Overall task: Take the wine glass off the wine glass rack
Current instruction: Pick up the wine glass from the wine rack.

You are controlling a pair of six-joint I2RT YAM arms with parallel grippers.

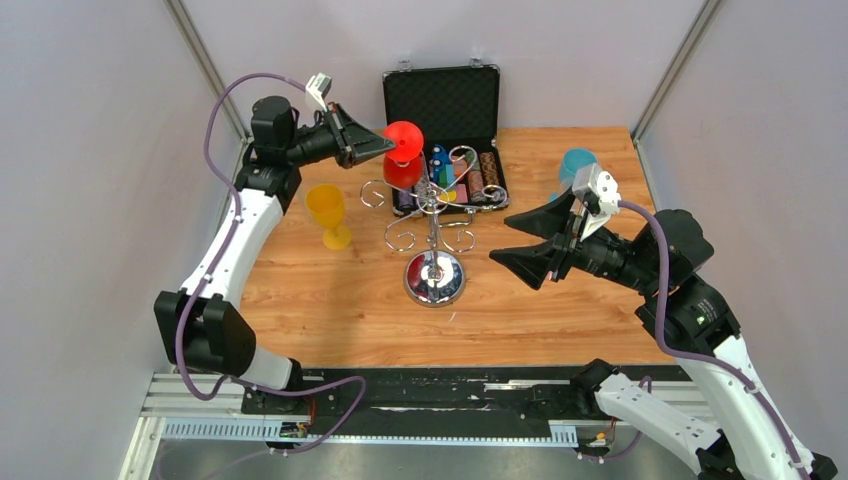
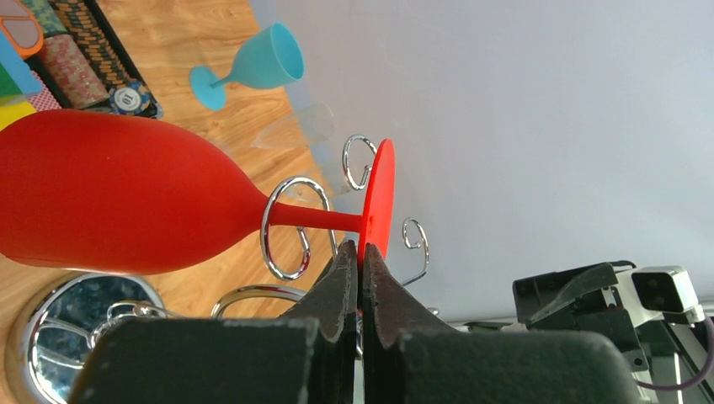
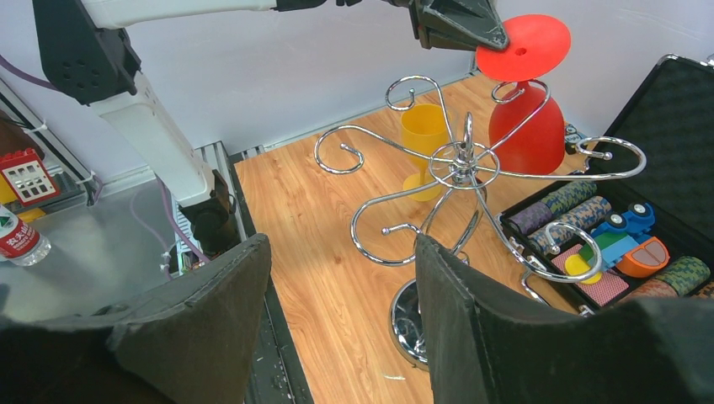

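My right gripper (image 1: 500,242) hangs spread and empty beside the wine glass rack (image 1: 434,277) at mid-table. Toward the far edge, my left gripper (image 2: 358,252) pinches the foot rim of the red wine glass (image 2: 109,198), which hangs bowl-down with its stem inside a wire loop. The grip looks made. Sliding the glass clear is not yet done.

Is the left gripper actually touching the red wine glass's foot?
Touching. The left wrist view shows the left gripper shut on the foot rim of the red wine glass, with no gap visible. The right wrist view agrees.
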